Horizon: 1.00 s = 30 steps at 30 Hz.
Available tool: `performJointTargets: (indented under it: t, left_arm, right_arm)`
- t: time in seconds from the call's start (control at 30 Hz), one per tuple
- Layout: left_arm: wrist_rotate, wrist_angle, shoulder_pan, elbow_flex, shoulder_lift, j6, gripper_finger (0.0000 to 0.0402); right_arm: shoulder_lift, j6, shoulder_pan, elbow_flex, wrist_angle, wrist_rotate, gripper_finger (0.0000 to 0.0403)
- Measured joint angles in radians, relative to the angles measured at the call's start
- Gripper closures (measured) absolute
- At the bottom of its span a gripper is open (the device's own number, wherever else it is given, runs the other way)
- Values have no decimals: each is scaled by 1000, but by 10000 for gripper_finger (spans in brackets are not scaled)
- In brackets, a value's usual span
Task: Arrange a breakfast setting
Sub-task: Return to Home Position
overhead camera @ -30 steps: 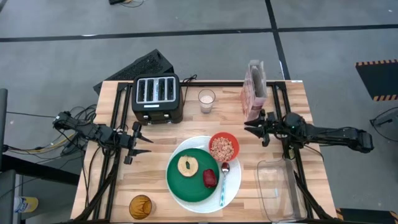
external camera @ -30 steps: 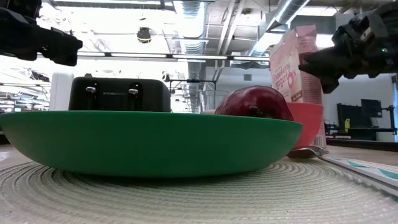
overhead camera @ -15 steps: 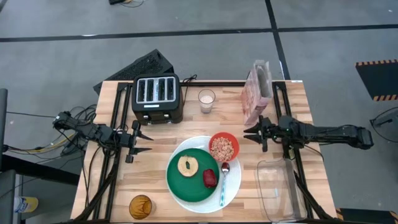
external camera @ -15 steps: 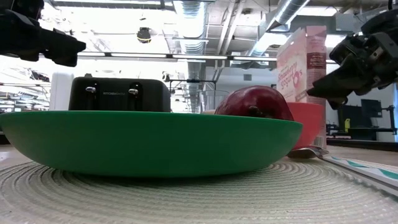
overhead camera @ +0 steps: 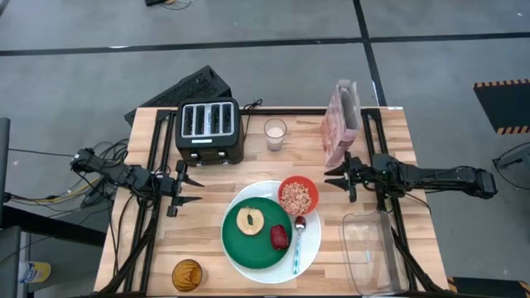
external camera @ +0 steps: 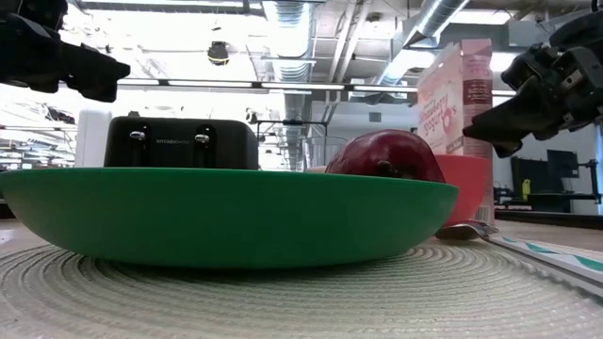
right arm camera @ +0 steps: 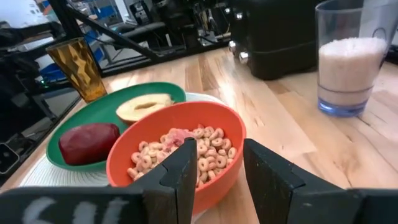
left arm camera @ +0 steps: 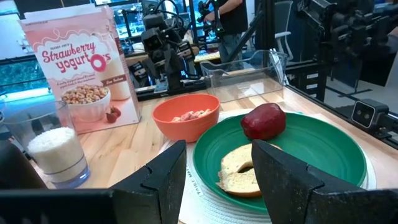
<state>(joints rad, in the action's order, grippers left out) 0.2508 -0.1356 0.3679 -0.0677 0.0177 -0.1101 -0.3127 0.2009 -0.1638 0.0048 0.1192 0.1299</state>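
Observation:
A large white woven mat lies at the table's near middle. On it lies a green plate (overhead camera: 248,244) with round toasted bread (overhead camera: 250,220) and a dark-red fruit (overhead camera: 280,237). A red bowl (overhead camera: 298,195) of cereal sits on the mat's far right edge. A blue-handled spoon (overhead camera: 297,248) lies on its right side. My left gripper (overhead camera: 195,189) hovers open left of the plate. My right gripper (overhead camera: 331,178) hovers open right of the bowl, near the foot of a pink cereal box (overhead camera: 341,122).
A black toaster (overhead camera: 209,130) and a glass of milk (overhead camera: 275,132) stand at the far side. An amber glass (overhead camera: 187,275) stands at the near left. A clear plastic container (overhead camera: 368,252) sits at the near right. A person stands in the room beyond (left arm camera: 227,18).
My right gripper has drawn back from the cereal box, toward the table's near edge and a little lower. The box leaned a second ago and now stands upright on the table, a little farther right.

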Motion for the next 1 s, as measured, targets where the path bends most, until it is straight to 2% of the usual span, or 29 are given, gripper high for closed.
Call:
performJointTargets:
  t: [0.23, 0.53, 1.0]
  left_arm:
    - [0, 0, 0, 0, 0, 1, 231]
    - [0, 0, 0, 0, 0, 1, 231]
    - [0, 0, 0, 0, 0, 1, 231]
  right_arm:
    - [0, 7, 0, 0, -52, 0, 250]
    - [0, 248, 0, 0, -60, 0, 250]
    - [0, 252, 0, 0, -60, 0, 250]
